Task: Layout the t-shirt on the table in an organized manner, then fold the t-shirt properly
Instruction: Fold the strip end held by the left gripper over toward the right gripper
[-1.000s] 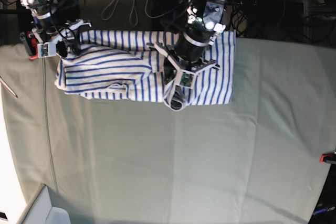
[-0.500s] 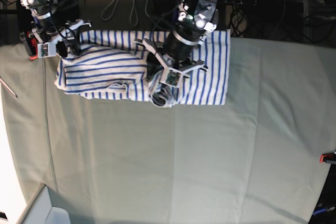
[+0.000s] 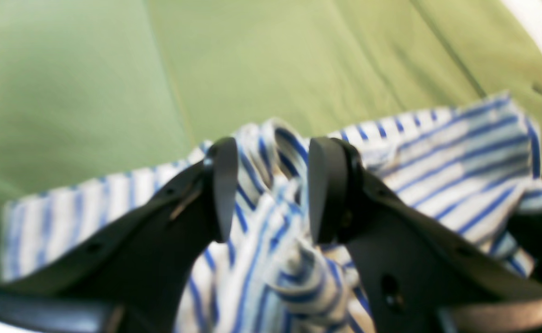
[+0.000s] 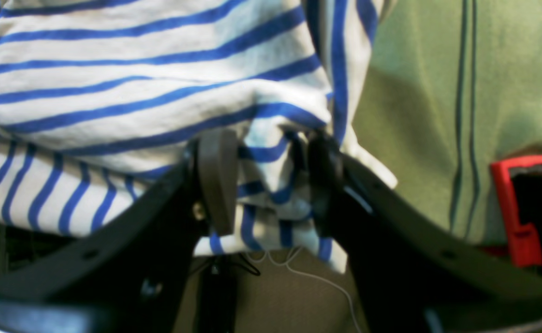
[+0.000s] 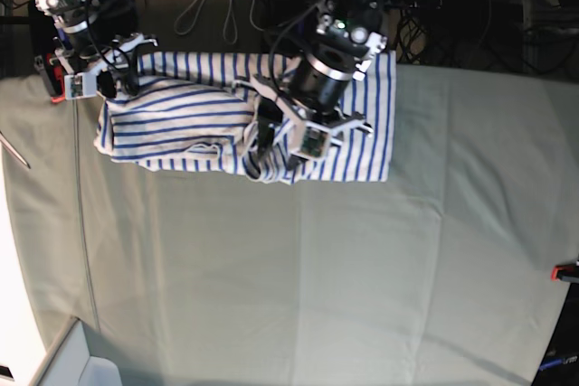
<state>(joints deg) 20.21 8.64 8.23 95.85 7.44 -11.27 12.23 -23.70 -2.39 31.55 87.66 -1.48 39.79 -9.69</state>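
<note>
L fingers: left gripper (image 3: 268, 189) has jaws spread, a raised ridge of t-shirt (image 3: 456, 157) standing between the pads; cloth looks loose in the gap, not pinched, though the wrist view is blurred so contact w/ one pad can't be ruled out.
R fingers: right gripper (image 4: 266, 185) has jaws part-spread w/ a bunched corner of the shirt between them; looks like they pinch the fabric at the edge.
L arm: over the shirt's middle in the base view, gripper (image 5: 276, 146) pointing down at the near hem.
R arm: at the far-left corner of the shirt, gripper (image 5: 107, 79) just beside a red clamp (image 4: 518, 208).
Shirt pos: t-shirt (image 5: 181, 119) lies along the far edge of the table (image 5: 317, 287), part hanging off the back edge; rumpled hump left of centre, right part flatter.
Done: shirt roughly stretched sideways.
Left: prob. most of it. Smooth the hump, bring it fully onto the table, then all folds.
</note>
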